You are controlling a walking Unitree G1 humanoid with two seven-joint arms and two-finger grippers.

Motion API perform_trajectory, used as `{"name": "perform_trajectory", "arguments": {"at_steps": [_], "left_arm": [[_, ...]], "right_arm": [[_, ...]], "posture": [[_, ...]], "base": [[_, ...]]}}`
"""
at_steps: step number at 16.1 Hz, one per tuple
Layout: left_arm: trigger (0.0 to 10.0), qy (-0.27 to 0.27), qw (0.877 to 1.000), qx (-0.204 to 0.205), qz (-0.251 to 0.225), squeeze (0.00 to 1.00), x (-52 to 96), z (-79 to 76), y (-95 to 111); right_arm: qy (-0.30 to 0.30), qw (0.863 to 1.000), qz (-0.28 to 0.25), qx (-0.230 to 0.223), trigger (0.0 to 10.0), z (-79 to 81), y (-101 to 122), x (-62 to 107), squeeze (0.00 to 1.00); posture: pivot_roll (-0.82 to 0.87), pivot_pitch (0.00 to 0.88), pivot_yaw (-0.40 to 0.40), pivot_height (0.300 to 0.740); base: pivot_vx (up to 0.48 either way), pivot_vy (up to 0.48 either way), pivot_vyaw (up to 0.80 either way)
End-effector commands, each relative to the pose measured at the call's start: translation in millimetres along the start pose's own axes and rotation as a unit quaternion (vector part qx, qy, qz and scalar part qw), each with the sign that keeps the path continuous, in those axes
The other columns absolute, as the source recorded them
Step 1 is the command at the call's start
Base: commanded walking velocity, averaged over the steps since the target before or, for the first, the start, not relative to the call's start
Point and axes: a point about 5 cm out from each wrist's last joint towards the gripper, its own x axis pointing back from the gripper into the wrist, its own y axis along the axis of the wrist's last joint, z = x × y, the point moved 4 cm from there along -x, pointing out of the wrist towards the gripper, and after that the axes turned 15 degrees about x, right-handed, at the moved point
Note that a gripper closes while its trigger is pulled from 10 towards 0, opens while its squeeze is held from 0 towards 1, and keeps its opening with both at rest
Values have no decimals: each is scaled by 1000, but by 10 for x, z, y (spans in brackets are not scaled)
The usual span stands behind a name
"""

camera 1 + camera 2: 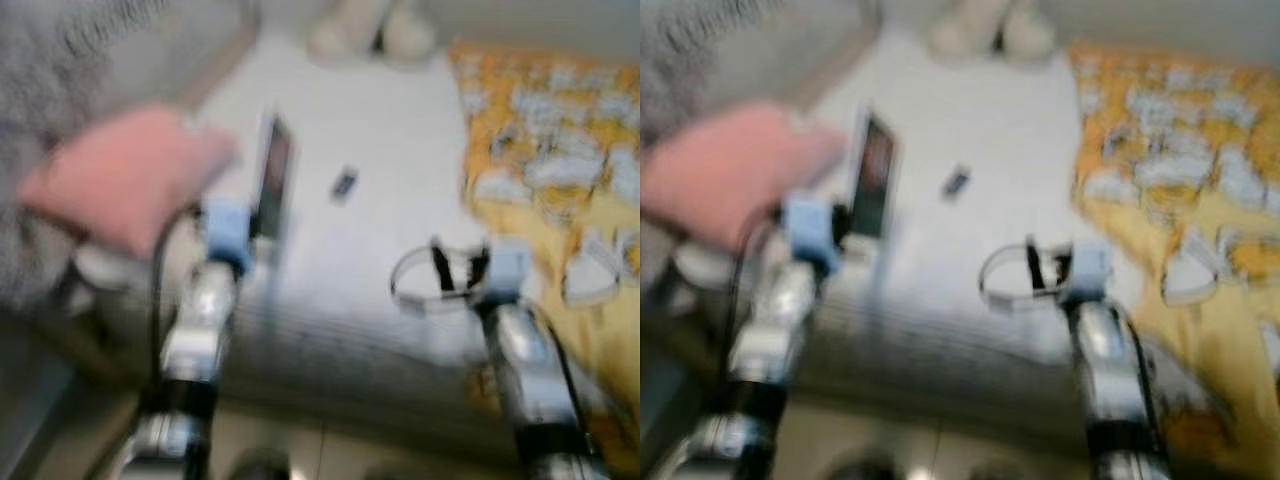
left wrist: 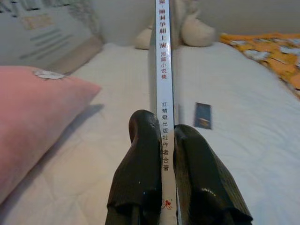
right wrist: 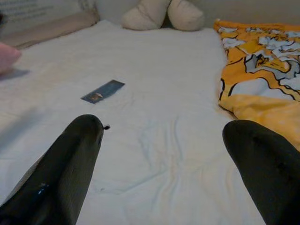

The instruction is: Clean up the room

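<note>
A bed [image 3: 154, 140] with a white sheet spreads ahead of both claws, a cream stuffed toy [image 3: 161, 14] at its far end. The left claw [image 2: 164, 136] is clenched on a thin book [image 2: 164, 70], held upright on its edge with the spine toward the camera. A pink pillow [image 2: 37, 122] lies just to its left. The right claw [image 3: 164, 140] hangs released over the sheet; a small dark card [image 3: 103, 91] lies beyond it to the left, an orange-and-white blanket [image 3: 262, 75] to its right.
</note>
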Motion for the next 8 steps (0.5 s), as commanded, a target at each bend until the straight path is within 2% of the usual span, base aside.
{"name": "perform_trajectory", "arguments": {"at_steps": [1, 2, 4, 8], "left_arm": [[10000, 5, 1000, -21, -20, 0, -66, -12, 143], [10000, 9, 999, -27, -15, 0, -81, -22, 133], [10000, -6, 999, -10, -30, 0, -87, -96, 174], [10000, -1, 1000, 18, -25, 0, -87, -132, 140]], "right_arm": [[2, 1000, -15, -1, 10000, 24, 77, -21, 0], [2, 1000, -15, -1, 10000, 23, 80, -21, 0], [1, 1000, -17, 1, 10000, 15, 85, -17, 0], [7, 1000, -17, 1, 10000, 42, 71, 4, 0]], "posture": [[-7, 0, -16, 740], [-9, 0, -15, 740], [-13, 0, -15, 740], [-24, 0, -12, 740]], "base": [[0, 0, 0], [0, 0, 0], [0, 0, 0], [417, 0, 0]]}}
